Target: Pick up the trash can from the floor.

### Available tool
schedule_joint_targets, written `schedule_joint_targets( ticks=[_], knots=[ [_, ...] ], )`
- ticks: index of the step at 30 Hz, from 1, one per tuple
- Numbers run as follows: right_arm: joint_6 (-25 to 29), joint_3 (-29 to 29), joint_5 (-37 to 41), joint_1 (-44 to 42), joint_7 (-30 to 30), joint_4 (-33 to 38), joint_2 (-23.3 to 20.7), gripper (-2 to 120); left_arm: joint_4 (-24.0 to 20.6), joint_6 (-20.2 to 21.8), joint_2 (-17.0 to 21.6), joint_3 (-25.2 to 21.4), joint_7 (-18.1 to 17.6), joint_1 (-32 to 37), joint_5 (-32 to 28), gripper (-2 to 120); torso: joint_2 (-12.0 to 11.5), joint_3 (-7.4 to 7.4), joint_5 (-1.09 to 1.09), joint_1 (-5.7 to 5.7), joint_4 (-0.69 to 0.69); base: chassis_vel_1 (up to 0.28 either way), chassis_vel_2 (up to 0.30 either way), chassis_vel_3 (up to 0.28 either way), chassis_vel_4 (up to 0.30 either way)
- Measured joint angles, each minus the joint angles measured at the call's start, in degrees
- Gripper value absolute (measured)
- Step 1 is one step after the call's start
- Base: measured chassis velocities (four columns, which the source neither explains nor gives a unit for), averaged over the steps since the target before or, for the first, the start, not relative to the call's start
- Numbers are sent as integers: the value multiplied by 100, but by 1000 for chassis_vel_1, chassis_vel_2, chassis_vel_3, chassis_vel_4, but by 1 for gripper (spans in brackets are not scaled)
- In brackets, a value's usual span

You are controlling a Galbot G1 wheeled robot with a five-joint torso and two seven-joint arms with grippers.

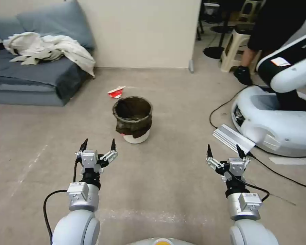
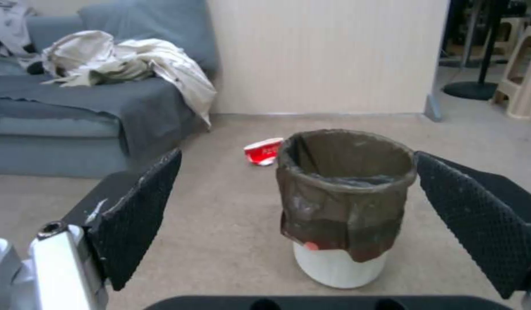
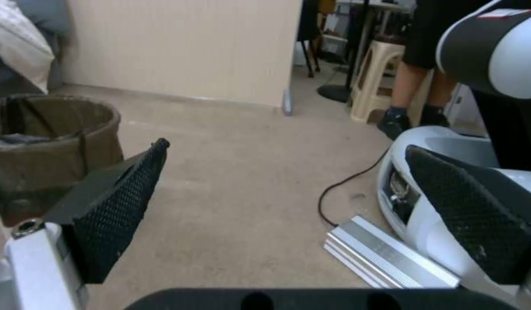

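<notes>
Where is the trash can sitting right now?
In the head view the trash can stands upright on the floor at centre, just ahead of the open left gripper, with a crushed red-and-white cup lying behind it.

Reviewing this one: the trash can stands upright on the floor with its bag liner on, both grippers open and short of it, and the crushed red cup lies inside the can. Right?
Not quite. The crushed red cup lies on the floor beyond the trash can, not inside it, as the head view shows. The rest holds: the can stands upright with its liner on, and the left gripper and right gripper are open, short of it.
</notes>
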Motion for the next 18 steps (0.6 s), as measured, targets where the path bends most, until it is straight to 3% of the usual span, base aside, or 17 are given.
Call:
schedule_joint_targets(
  ticks=[18],
  knots=[
    [-81, -7, 3, -21, -57, 33, -1, 100, 28, -9, 12, 0, -42, -21, -17, 100, 0, 0, 0, 0, -1, 0, 0, 0, 0]
  ],
)
